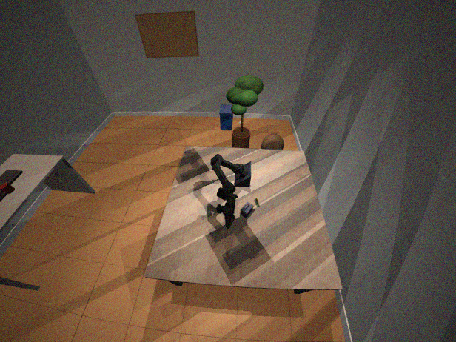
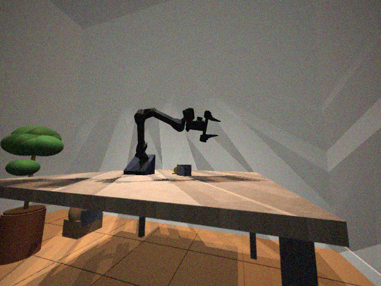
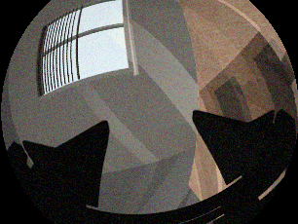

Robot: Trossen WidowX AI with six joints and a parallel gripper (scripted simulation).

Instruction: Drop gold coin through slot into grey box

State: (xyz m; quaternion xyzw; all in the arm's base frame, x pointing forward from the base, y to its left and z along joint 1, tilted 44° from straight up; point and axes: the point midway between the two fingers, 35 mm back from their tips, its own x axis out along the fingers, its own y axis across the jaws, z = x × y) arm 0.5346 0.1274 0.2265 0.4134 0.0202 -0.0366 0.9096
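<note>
The thin gold coin (image 1: 256, 202) (image 2: 175, 170) stands on edge in the small dark-green holder (image 1: 258, 206), just beside the box; in the exterior view the box partly hides it. The closed grey box (image 1: 246, 209) (image 2: 184, 170) stands on the table; its lid shows a dark line in the top view, too small to judge as the slot. My gripper (image 2: 218, 128) (image 3: 151, 120) is open and empty, high above the table and beyond the box from the arm's base. It points nearly level, one finger above the other. The wrist view shows neither coin nor box.
The arm's dark base (image 1: 243, 175) (image 2: 140, 165) stands on the wooden table (image 1: 296, 255) (image 2: 198, 193). The box and holder are close together near the arm. A potted plant (image 1: 245, 96) (image 2: 32, 140) stands on the floor beyond the table. A barred window (image 3: 85, 46) shows in the wrist view.
</note>
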